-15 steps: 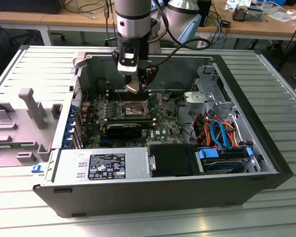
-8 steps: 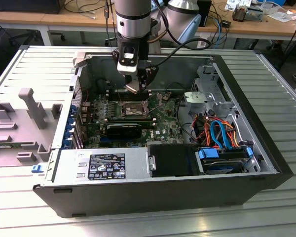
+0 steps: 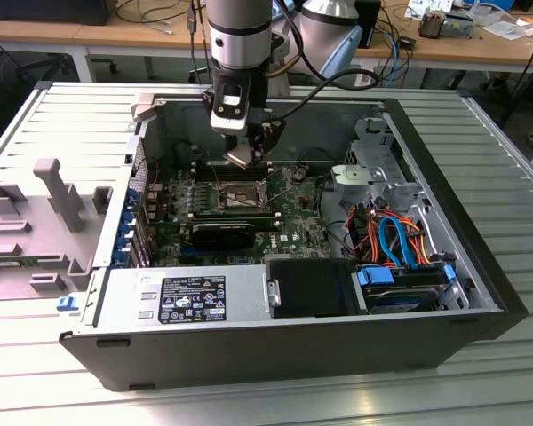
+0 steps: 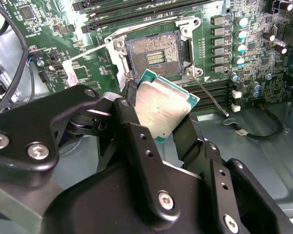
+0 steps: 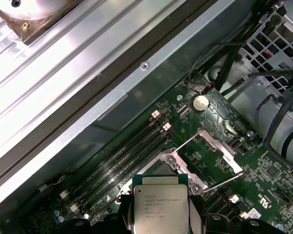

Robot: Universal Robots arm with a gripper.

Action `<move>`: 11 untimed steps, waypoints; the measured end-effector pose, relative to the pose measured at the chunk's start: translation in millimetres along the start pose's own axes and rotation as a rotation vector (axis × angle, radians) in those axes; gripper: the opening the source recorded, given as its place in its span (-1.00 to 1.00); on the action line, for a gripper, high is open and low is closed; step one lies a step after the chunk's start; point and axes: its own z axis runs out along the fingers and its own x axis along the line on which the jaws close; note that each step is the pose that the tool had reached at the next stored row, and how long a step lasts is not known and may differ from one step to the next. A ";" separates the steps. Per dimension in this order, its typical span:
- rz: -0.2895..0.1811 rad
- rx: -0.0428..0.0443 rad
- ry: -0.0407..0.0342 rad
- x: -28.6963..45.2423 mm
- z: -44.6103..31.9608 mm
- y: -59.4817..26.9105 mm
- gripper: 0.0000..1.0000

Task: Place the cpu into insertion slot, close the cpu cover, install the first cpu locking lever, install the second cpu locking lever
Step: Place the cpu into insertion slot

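Gripper (image 4: 158, 124) closed on opposite edges of cpu (image 4: 161, 109), chip tilted, held clear above motherboard (image 4: 63, 29). Just below chip, slightly toward near side in exterior view: insertion slot (image 4: 156, 56), empty. Beside slot, cpu cover (image 5: 215, 142) stands raised open

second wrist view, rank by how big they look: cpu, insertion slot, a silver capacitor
cpu and insertion slot: look about alike, and the cpu is nearer the camera, so not ranked.
silver capacitor: clearly smallest.
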 end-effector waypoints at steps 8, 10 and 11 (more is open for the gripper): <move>0.009 -0.0002 -0.0008 0.0 0.0 0.0 0.09; 0.011 -0.0002 -0.0010 0.0 0.0 0.0 0.09; 0.012 -0.0002 -0.0010 0.0 0.0 0.0 0.09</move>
